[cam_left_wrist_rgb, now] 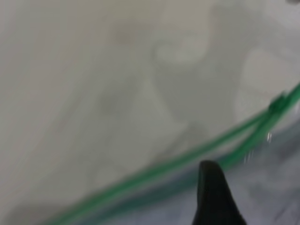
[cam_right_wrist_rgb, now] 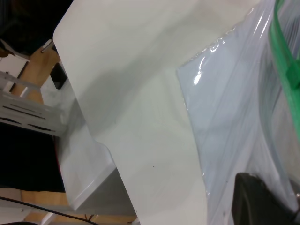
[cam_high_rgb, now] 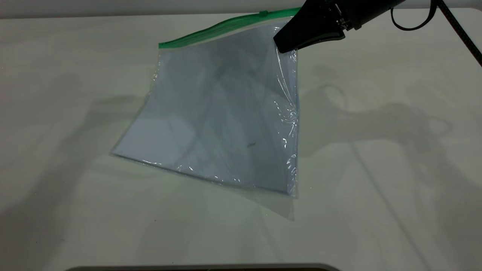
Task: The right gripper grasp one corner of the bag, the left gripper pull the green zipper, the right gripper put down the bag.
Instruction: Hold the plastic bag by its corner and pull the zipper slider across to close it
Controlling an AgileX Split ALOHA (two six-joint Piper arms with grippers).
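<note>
On the pale table [cam_high_rgb: 376, 169] the bag [cam_high_rgb: 226, 120] hangs tilted, lower edge resting, top corner [cam_high_rgb: 288, 37] pinched shut in my right gripper [cam_high_rgb: 286, 44]. Left gripper [cam_left_wrist_rgb: 213, 197] sits just beside the green zipper [cam_high_rgb: 226, 26]; can't tell its jaws' state. Slider tab [cam_high_rgb: 263, 14] is near my right grip, so I'd hold firm & pull w/ the strip, not across it. Beyond the table edge, shelving

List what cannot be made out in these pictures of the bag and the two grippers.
- Exterior view: the right gripper covers the corner of the bag; the grasp is hidden.
- Left wrist view: blurred; only one tip of the left gripper shows.
- Green zipper: slider too small to judge.
</note>
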